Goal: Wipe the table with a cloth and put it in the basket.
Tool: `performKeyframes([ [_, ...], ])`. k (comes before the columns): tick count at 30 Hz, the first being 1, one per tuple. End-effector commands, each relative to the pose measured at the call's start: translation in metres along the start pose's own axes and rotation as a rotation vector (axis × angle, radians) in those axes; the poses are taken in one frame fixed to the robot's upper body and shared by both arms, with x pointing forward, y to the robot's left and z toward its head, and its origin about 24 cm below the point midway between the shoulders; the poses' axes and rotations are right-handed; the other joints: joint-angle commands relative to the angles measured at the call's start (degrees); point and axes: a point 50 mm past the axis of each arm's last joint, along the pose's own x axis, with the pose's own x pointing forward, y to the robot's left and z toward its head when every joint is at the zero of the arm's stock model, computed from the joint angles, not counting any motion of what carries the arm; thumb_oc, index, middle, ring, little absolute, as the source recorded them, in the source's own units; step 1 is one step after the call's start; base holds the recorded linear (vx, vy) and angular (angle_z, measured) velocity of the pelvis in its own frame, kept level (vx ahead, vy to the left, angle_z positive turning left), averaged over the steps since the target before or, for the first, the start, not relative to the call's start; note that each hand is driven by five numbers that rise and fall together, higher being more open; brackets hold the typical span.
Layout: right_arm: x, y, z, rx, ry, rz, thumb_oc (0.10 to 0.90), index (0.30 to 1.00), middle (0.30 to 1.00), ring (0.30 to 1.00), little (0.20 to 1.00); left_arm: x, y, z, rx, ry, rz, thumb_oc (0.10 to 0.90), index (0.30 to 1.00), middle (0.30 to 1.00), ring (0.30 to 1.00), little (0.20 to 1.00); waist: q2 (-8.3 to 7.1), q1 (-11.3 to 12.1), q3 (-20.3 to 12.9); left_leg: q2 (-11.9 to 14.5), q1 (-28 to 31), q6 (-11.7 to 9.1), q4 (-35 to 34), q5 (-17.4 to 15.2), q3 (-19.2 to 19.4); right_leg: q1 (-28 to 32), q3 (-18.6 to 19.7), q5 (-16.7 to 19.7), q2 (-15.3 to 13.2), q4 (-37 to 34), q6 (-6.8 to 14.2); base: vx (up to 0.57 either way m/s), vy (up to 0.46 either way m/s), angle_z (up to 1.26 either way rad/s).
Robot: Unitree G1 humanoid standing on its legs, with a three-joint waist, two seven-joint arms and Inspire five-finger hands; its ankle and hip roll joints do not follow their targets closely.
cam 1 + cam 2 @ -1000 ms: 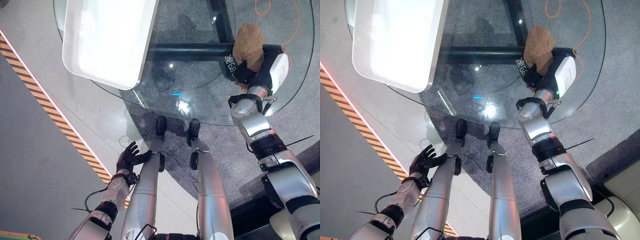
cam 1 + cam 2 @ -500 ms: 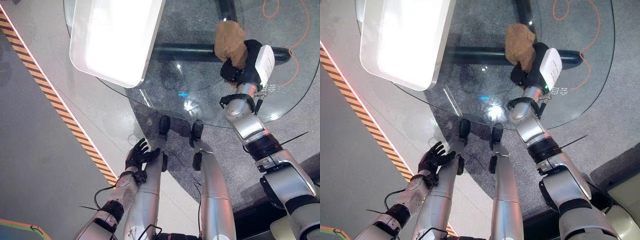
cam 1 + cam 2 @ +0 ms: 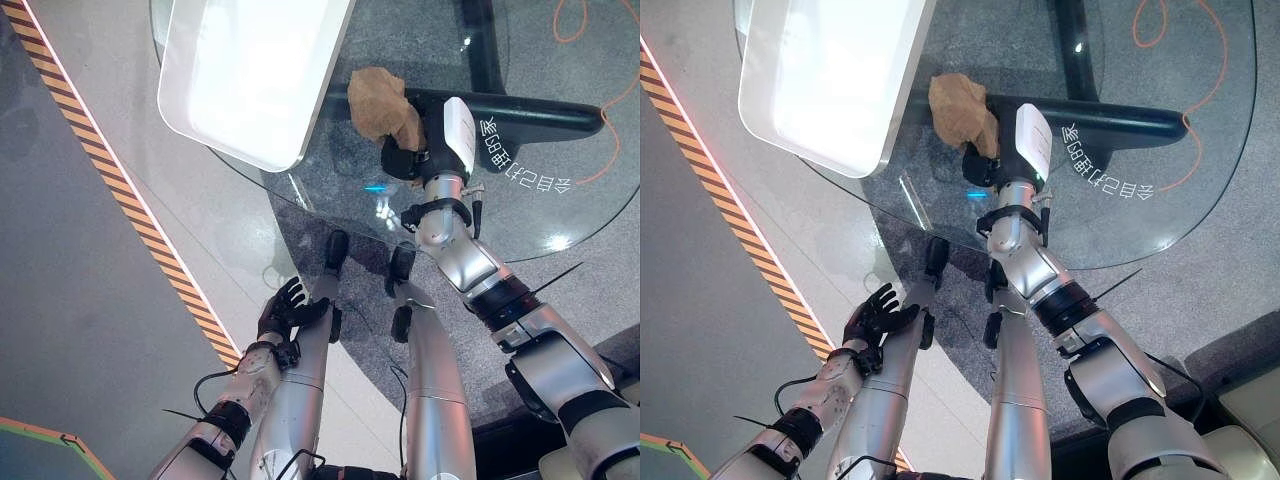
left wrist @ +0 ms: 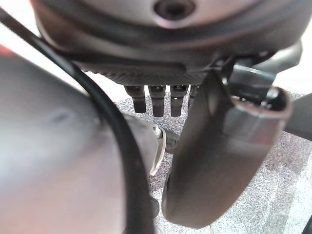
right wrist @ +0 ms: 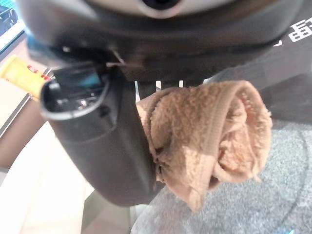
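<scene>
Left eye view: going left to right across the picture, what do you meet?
Striped floor tape → left hand, hanging low beside the table → white tray on the glass table → brown cloth → right hand holding the cloth → orange cable on the floor.

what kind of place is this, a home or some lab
Probably a lab or test floor, not a home: black-and-yellow hazard tape runs along the grey floor, an orange cable trails under the round glass table, and the right hand holds a brown cloth on the glass.
</scene>
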Motion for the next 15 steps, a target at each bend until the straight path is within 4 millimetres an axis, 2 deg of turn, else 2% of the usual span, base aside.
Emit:
performKeyframes([
  [1, -0.0285, 0.0348, 0.0352, 0.085, -0.183, 0.219, 0.1, 0.3, 0.3, 0.3, 0.2, -0.0338, 0.0014, -0.0578, -0.014, 0.155, 0.01, 0.8, 0.9, 0.9, 0.9, 0.9, 1.89, 0.9, -0.6, -4.0, 0.0, 4.7, 4.0, -4.6, 2.4, -0.3, 1.5, 5.8, 1.4, -6.5, 3.3, 0.0, 0.0, 0.0],
  [12, -0.0277, 0.0291, 0.0307, 0.123, -0.155, 0.193, 0.1, 0.3, 0.3, 0.3, 0.2, -0.0344, 0.0058, -0.0565, -0.005, 0.155, 0.013, 0.8, 0.9, 0.9, 0.9, 0.9, 1.61, 0.9, -0.6, -3.8, -0.5, 4.8, 4.2, -4.6, 2.4, -0.5, 1.6, 6.0, 1.5, -6.8, 3.3, 0.0, 0.0, 0.0],
  [15, -0.0309, 0.032, 0.038, 0.099, -0.222, 0.294, 0.1, 0.3, 0.3, 0.3, 0.2, -0.0359, 0.0071, -0.0588, 0.001, 0.156, 0.019, 0.8, 0.9, 0.9, 0.9, 0.9, 1.31, 0.8, -0.6, -3.9, -0.4, 4.7, 4.0, -4.6, 2.3, -0.5, 1.6, 6.1, 1.5, -6.9, 3.4, 0.0, 0.0, 0.0],
])
